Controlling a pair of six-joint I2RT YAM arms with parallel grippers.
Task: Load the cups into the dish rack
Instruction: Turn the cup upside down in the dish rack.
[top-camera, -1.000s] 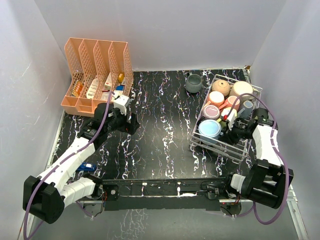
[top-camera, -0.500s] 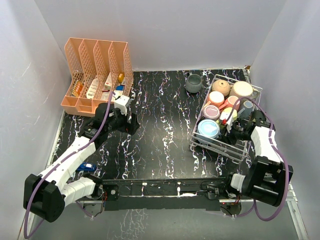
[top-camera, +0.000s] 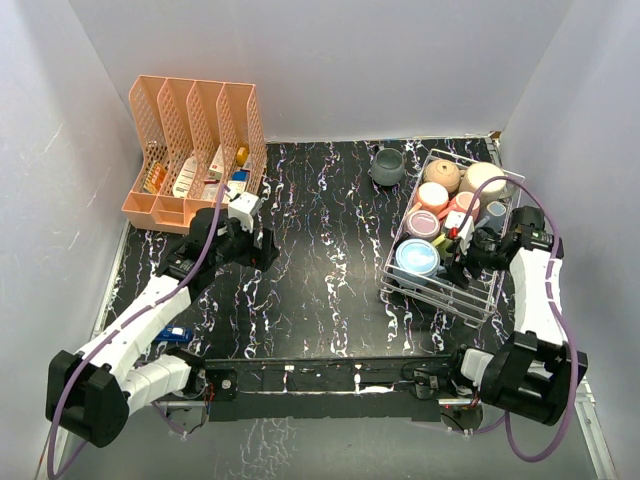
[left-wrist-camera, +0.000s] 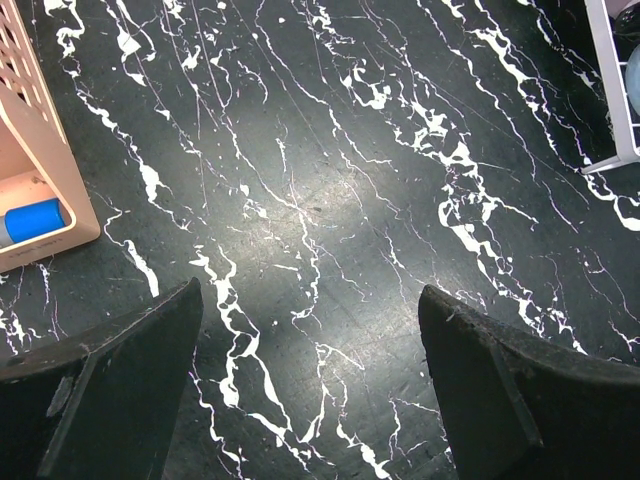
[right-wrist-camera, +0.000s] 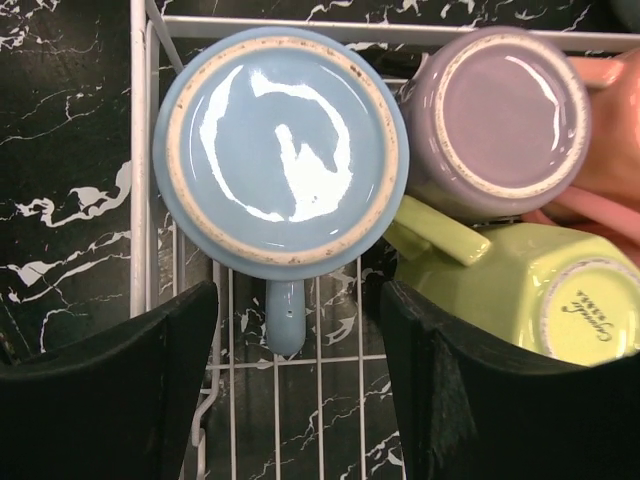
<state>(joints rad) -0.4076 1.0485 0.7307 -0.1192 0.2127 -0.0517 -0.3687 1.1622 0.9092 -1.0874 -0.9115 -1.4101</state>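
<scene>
The dish rack (top-camera: 487, 303) stands at the right of the table with several cups upside down in it. At its near left corner sits a light blue cup (right-wrist-camera: 282, 150), its handle pointing to the right. My right gripper (right-wrist-camera: 298, 330) hovers open just above that handle, a finger on either side and neither touching it. A mauve cup (right-wrist-camera: 500, 110) and a yellow-green cup (right-wrist-camera: 520, 290) lie beside it. One grey cup (top-camera: 387, 166) stands on the table to the left of the rack's back end. My left gripper (left-wrist-camera: 310, 330) is open over bare table.
A peach slotted organizer (top-camera: 190, 150) with small items stands at the back left, its corner showing in the left wrist view (left-wrist-camera: 30, 200). A small blue object (top-camera: 173, 333) lies near the left arm's base. Walls close in the table on three sides.
My right gripper has opened and let go of the light blue cup, which stays in the rack; the arm has drawn slightly away from the near edge. The left arm has not moved.
</scene>
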